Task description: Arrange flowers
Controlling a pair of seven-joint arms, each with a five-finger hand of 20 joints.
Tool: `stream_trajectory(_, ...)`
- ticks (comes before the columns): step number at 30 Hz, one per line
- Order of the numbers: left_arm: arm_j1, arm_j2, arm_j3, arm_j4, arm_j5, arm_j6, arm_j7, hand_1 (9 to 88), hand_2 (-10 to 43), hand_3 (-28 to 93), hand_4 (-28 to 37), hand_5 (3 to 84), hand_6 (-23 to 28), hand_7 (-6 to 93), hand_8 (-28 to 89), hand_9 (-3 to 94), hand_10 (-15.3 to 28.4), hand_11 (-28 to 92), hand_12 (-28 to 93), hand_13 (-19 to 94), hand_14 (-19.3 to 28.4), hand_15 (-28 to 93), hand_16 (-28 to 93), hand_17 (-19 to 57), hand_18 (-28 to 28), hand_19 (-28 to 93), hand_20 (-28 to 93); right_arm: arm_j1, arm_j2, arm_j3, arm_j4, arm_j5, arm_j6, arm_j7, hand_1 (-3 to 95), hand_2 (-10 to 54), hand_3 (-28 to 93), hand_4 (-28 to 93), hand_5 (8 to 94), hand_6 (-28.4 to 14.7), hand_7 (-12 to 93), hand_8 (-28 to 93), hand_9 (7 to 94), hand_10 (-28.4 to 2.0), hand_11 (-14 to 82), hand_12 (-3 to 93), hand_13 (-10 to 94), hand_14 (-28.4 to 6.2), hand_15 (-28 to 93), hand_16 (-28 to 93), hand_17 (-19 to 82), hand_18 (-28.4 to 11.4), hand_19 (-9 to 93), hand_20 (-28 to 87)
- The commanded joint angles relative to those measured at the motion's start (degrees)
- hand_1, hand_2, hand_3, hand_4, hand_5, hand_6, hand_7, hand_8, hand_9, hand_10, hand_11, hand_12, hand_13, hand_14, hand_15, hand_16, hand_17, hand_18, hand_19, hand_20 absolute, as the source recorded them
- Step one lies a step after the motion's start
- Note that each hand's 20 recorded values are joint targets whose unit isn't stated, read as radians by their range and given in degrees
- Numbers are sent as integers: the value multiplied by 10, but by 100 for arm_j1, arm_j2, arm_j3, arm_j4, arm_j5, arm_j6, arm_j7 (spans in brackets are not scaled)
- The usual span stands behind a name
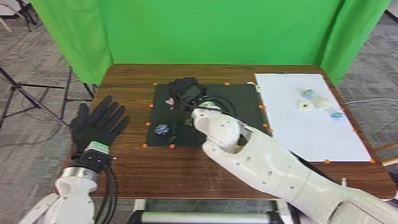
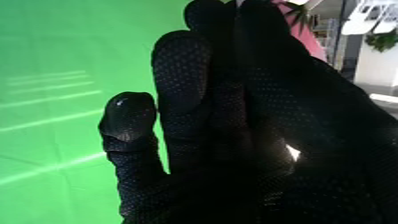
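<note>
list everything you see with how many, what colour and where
table: one, brown, centre
dark mat: one, black, middle of the table
sheet: one, white, right side of the table
blue flower: one, blue, on the mat
pink flower: one, pink, at the right hand; cannot tell if held
flowers on the sheet: about four, white and pale blue, toward its far right
markers: several, orange, around the mat and sheet
curtain: one, green, behind the table
floor: one, grey, around the table
plant: one, green, right wrist view's background
left hand: one, black glove, at the table's left side
right hand: one, black glove, over the mat
arms: two, white
</note>
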Motion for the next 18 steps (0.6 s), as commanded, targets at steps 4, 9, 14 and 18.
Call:
stream_trajectory(4,40,-41,-41,-9,34,-101,-77,259,94,701,-283,332,69,170,-102,259,134,209,110,182,127,323,-74,-64,121,302,89,-8,-215,-116,316,-290,-328,175,586,-95,718,-283,738,1,286,8,824,-85,66,352,697,-64,500,465,392,-214,901,420)
stream_trajectory(9,89,-46,-91,-42,-18,-44,-75,258,95,700,-283,332,69,170,-103,259,133,210,110,180,129,324,-73,-63,120,301,88,-51,-228,-12,244,-224,-681,204,601,-95,700,-283,711,-5,281,-3,788,-89,61,339,672,-55,482,481,376,-218,887,418)
stream_trajectory(14,88,-38,-105,-49,-33,4,-92,259,96,701,-283,333,69,169,-103,258,134,210,110,178,131,325,-73,-63,121,301,88,26,-143,-100,212,-174,-655,292,590,-95,710,-283,672,-8,256,-22,735,-102,119,278,655,-58,490,472,371,-220,880,423)
stream_trajectory(18,75,-75,-126,-41,-45,51,-96,264,94,701,-283,333,70,172,-103,259,134,210,110,178,133,328,-73,-63,120,301,88,-18,-179,-35,198,-28,-622,435,565,-95,722,-282,631,-12,223,-127,677,-127,193,188,647,-64,504,459,370,-222,884,414)
